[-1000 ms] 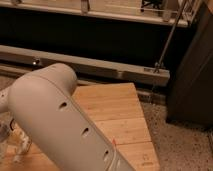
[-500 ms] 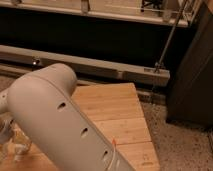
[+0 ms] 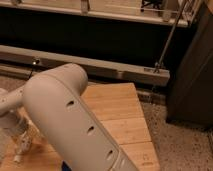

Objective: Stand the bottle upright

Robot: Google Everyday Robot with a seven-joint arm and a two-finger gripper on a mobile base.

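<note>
- A wooden table [image 3: 120, 107] of pale planks is seen from above, filling the lower middle of the view
- Most of the table's left half is covered by the robot's arm [image 3: 70, 117], a thick grey-white shell that runs from the left middle down to the bottom edge
- Three dark oval holes are set in a row along the arm's upper side
- The gripper [image 3: 18, 132] is found at the lower left edge, low over the table's left side and partly hidden behind the arm
- Whether the gripper is wide, narrow or closed on something cannot be told, since little of it is shown
- The bottle [image 3: 23, 146] is made out as a small whitish, see-through shape right at the gripper, just left of the arm and over the table's left edge
- A small white end, possibly its cap, is seen at the bottle's lower left, so the bottle appears tilted; whether it rests on the wood or is lifted cannot be told
- Beyond the table a long grey metal rail [image 3: 100, 65] is laid across the view, slanting down to the right
- A thin rod [image 3: 171, 40] is leaned from the upper right down to the rail's right end
- A dark wall is seen behind the rail
- A dark cabinet [image 3: 195, 75] is placed at the right edge, well apart from the table
- Speckled floor [image 3: 175, 145] is shown between the table and the cabinet
</note>
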